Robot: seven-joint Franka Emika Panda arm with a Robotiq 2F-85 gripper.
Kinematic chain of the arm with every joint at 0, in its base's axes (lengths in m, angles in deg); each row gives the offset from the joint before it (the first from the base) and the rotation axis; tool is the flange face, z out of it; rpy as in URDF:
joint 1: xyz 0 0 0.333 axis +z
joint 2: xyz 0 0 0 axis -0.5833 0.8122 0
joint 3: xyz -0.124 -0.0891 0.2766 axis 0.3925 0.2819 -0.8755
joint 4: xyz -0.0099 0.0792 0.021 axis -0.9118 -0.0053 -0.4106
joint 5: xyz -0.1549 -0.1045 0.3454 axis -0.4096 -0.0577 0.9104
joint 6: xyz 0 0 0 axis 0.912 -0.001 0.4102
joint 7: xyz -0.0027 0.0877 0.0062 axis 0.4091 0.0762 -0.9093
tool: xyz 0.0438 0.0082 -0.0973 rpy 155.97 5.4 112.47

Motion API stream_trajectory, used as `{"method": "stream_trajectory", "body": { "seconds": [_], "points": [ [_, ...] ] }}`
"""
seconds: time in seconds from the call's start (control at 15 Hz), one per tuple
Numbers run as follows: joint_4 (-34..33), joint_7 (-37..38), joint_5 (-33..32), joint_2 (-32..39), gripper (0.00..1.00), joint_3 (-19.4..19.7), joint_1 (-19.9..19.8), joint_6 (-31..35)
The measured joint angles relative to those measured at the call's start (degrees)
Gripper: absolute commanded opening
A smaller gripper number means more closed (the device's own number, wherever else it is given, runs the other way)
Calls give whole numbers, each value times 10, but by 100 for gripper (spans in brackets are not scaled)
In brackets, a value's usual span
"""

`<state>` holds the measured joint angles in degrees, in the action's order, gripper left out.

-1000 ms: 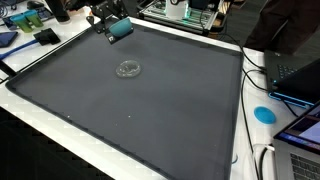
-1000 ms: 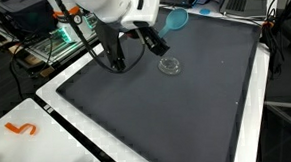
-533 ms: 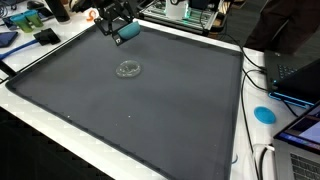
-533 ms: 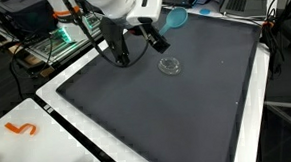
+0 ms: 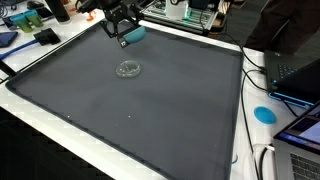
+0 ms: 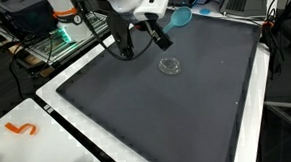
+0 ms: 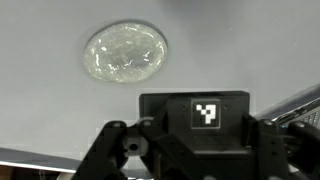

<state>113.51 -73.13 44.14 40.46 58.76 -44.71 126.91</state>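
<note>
Clear round see-through dish [image 5: 128,69] lies flat on the big dark grey mat [image 5: 170,120], close to the mat's middle. It looks like glass or clear plastic. It is low and shiny with a thin rim, and in the wrist view [image 7: 125,53] light sparkles on its bumpy bottom. You can see nothing inside it.

You hold the black metal pincer [image 6: 161,40] up in the air over the mat, near the mat's edge and well apart from the dish. It does not touch the dish. You cannot tell from these pictures if its fingers are spread or pressed together. The wrist view shows only its boxy black body with a black-and-white square tag [image 7: 207,112], not the tips. In an exterior view a small blue-green scoop is held in the pincer. It is not part of the arm but something held.

So, as far as I can judge, nothing is done to the dish yet. It lies free on the mat, not gripped and not lifted.

The mat looks soft and dull, like rubber or cloth, with no shine. It covers most of the white surface [image 5: 60,125], which is smooth and hard. A flat blue round disc [image 5: 265,113] lies on the white part, off the mat.
</note>
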Motion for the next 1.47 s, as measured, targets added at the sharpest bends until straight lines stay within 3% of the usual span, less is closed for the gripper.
{"method": "stream_trajectory", "body": {
  "seconds": [0.67, 1.07, 1.47],
  "points": [
    [1, 166, -45, -3, 31, -5, 48, 70],
    [1, 312, -168, -21, 31, -7, 65, 87],
    [-4, 468, -334, -46, 31, -9, 75, 66]
  ]
}}
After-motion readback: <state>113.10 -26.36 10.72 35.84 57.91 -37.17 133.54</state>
